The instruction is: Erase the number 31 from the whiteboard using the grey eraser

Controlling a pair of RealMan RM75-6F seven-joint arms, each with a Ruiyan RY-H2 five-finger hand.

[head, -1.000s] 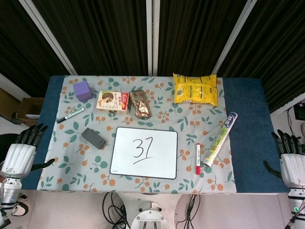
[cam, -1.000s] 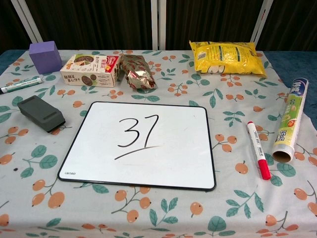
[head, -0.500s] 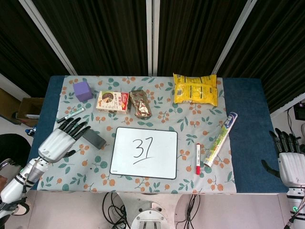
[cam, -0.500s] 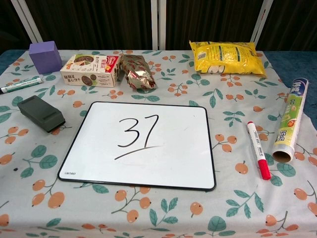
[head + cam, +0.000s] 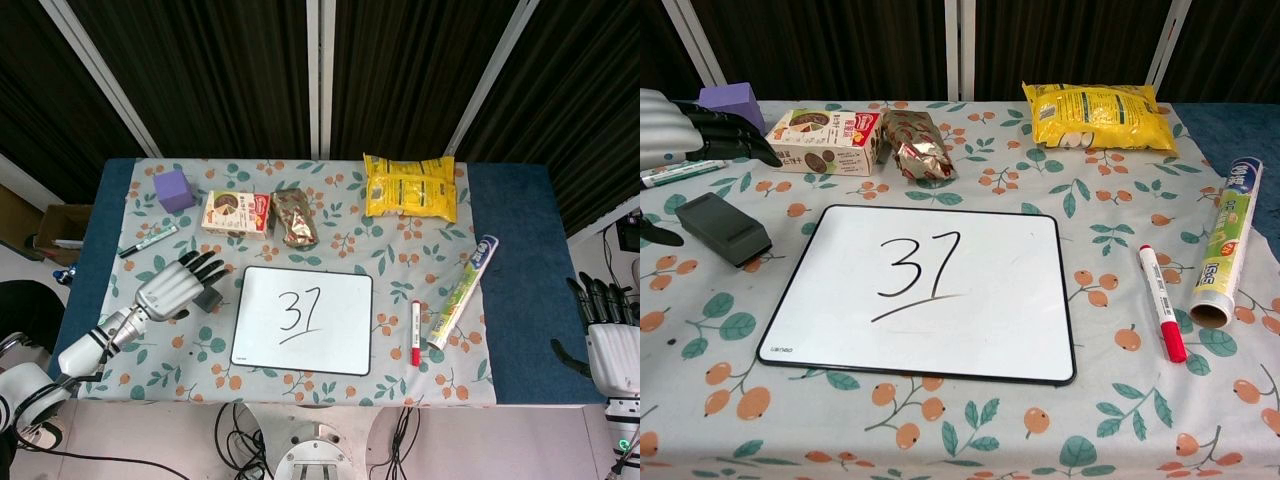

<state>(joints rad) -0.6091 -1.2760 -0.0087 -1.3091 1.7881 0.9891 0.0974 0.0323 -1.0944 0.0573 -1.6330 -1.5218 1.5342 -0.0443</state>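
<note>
Left hand above grey eraser (untouched)

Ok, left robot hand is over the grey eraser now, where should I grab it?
Grip the dark grey block eraser across its narrow width, at mid-length, coming down from above. It lies flat and diagonal left of the whiteboard, long sides clear. The open left robot hand is above it.

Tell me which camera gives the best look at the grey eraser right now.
The chest view. There the grey eraser lies fully exposed on the tablecloth left of the whiteboard, with the left robot hand hovering above it. In the head view that robot hand covers most of the eraser, leaving only its right end visible.
</note>
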